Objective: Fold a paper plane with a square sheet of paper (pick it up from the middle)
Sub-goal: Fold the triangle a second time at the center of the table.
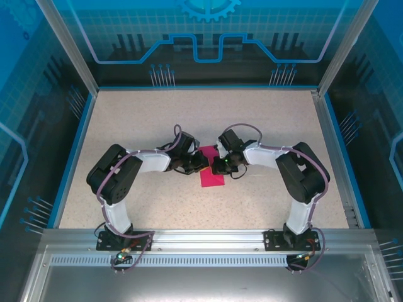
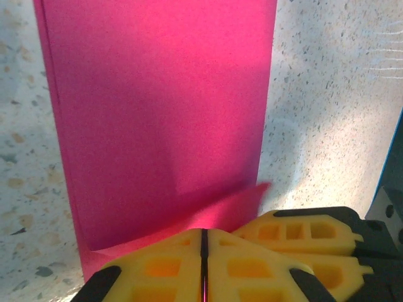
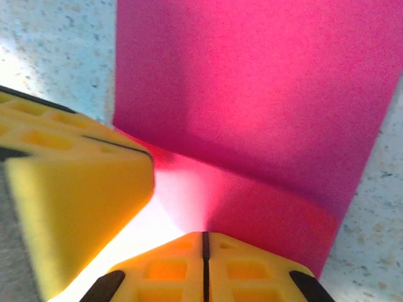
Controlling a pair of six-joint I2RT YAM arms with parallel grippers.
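The overhead view shows the magenta-pink paper sheet [image 1: 213,179] lying folded into a narrow rectangle at the centre of the speckled beige worktop [image 1: 157,113], with the black-and-white left arm and right arm converging on it from either side. In that view the left end effector [image 1: 199,165] and the right end effector [image 1: 221,166] sit close together over the middle of the sheet, but the finger positions are too small to read. The left wrist view supplies this detail: the yellow fingers [image 2: 157,270] of the left end effector [image 2: 203,236] are closed flush together, with their tips at the near edge of the magenta-pink paper sheet [image 2: 157,113], where a corner flap rises off the flat layer. The right end effector [image 2: 308,236] appears just beside them. The right wrist view shows the right end effector [image 3: 203,238] likewise fully closed at a raised, creased edge of the magenta-pink paper sheet [image 3: 252,94], with the left end effector [image 3: 82,182] near on the left. Whether either closed pair clamps a paper layer cannot be determined.
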